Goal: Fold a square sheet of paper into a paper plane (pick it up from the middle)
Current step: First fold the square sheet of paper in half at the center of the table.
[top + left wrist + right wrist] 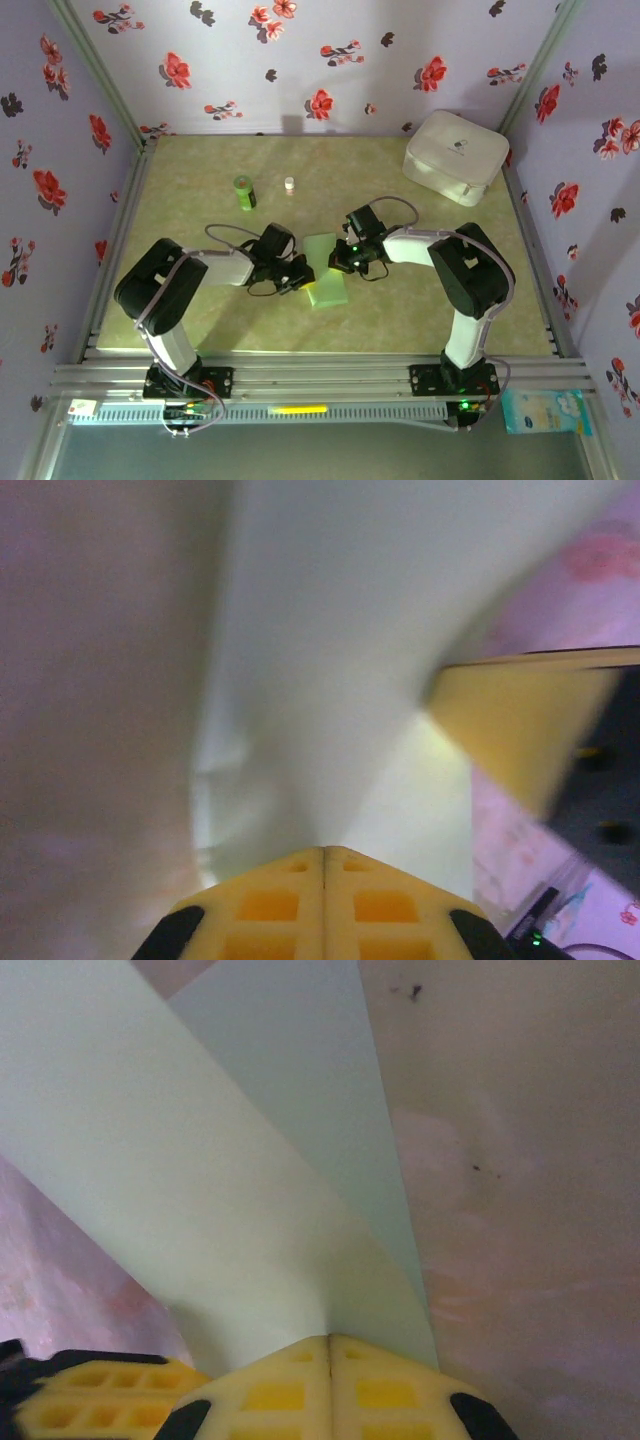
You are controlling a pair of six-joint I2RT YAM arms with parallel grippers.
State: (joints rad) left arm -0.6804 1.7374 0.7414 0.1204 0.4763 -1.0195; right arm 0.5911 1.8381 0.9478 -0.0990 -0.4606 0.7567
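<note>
Tabletop (200,330): carries the paper at its middle, between the two arms.
Square sheet of paper (326,278): pale green and doubled over. Its long axis runs near-to-far with a slight tilt, and it is pressed on both long sides.
Left claw (300,277): pressed together, pressing along the sheet's left side. The paper (330,680) fans out straight ahead of its tips (324,852).
Right claw (340,262): pressed together, pressing on the right side slightly farther up. Two layers (200,1180) spread from its tips (329,1340).
Relation: the claws face each other across the sheet's short width. The left is slightly nearer, but any crease probably follows the long axis.
</note>
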